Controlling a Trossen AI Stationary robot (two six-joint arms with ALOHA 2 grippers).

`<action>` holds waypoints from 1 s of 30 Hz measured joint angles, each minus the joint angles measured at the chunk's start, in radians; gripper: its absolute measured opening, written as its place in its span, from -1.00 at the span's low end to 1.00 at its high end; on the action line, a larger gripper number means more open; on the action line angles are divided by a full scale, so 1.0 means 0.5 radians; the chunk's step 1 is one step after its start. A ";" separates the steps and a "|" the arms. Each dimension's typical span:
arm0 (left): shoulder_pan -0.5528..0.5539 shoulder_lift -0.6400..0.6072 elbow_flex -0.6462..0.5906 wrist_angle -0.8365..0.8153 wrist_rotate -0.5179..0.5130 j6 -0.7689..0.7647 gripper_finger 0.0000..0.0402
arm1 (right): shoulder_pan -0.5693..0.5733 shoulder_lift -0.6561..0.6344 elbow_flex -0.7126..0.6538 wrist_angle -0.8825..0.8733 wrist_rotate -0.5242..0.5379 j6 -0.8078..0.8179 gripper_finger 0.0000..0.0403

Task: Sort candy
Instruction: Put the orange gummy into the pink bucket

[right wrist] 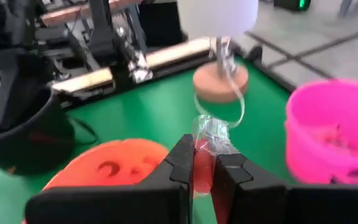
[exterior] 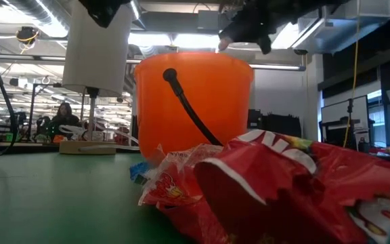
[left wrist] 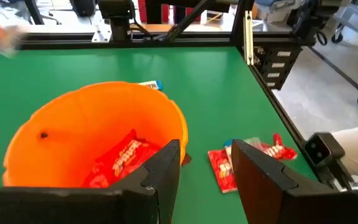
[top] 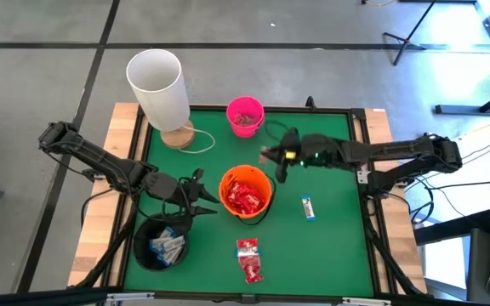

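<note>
My right gripper [top: 269, 157] hangs above the table between the orange bucket [top: 247, 194] and the pink bucket [top: 245, 116], shut on a small red sweet with a clear crinkly wrapper [right wrist: 211, 134]. My left gripper [top: 201, 201] is open and empty just left of the orange bucket [left wrist: 98, 130], above the black bucket [top: 164, 246]. Red packets lie in the orange bucket. White-and-blue bars lie in the black bucket. More red packets [top: 249, 259] lie flat on the mat near the front edge, and one white-and-blue bar [top: 308, 207] lies right of the orange bucket. My right gripper pinches the sweet's red body [right wrist: 202, 167] between its two fingers. The clear wrapper end [right wrist: 213, 129] sticks out past the fingertips. The fingers reach in from the table's right side. The sweet is lifted clear of the table.
A tall white cylinder on a round wooden base [top: 158, 85] stands at the far left corner, with a cord loop beside it. A black frame borders the green mat [top: 330, 246]. In the low view, red packets [exterior: 276, 190] lie close in front of the orange bucket [exterior: 195, 95].
</note>
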 joint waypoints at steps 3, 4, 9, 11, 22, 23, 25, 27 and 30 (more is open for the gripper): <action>-0.016 -0.104 0.000 -0.070 -0.063 0.003 -0.33 | -0.141 0.000 0.000 0.088 -0.087 -0.077 -0.85; -0.016 -0.147 0.000 -0.109 -0.102 0.003 -0.33 | -0.188 0.000 -0.001 0.114 -0.100 -0.090 -0.85; -0.014 -0.346 0.000 -0.201 -0.233 0.055 -0.33 | -0.395 0.026 -0.001 0.281 -0.054 -0.139 -0.85; -0.014 -0.406 0.000 -0.233 -0.264 0.079 -0.33 | -0.472 0.073 -0.001 0.323 -0.031 -0.157 -0.85; -0.012 -0.467 0.000 -0.263 -0.349 0.116 -0.33 | -0.793 0.589 0.385 0.285 -0.243 -0.252 -0.85; -0.012 -0.467 0.000 -0.268 -0.350 0.112 -0.33 | -0.820 0.632 0.428 0.279 -0.272 -0.252 -0.85; -0.012 -0.467 0.000 -0.276 -0.349 0.101 -0.33 | -0.865 0.713 0.506 0.242 -0.323 -0.252 -0.85; -0.012 -0.466 0.000 -0.293 -0.349 0.072 -0.33 | -0.903 0.778 0.576 0.199 -0.375 -0.243 -0.85; -0.012 -0.466 0.000 -0.325 -0.349 0.054 -0.33 | -0.937 0.855 0.654 0.137 -0.387 -0.242 -0.85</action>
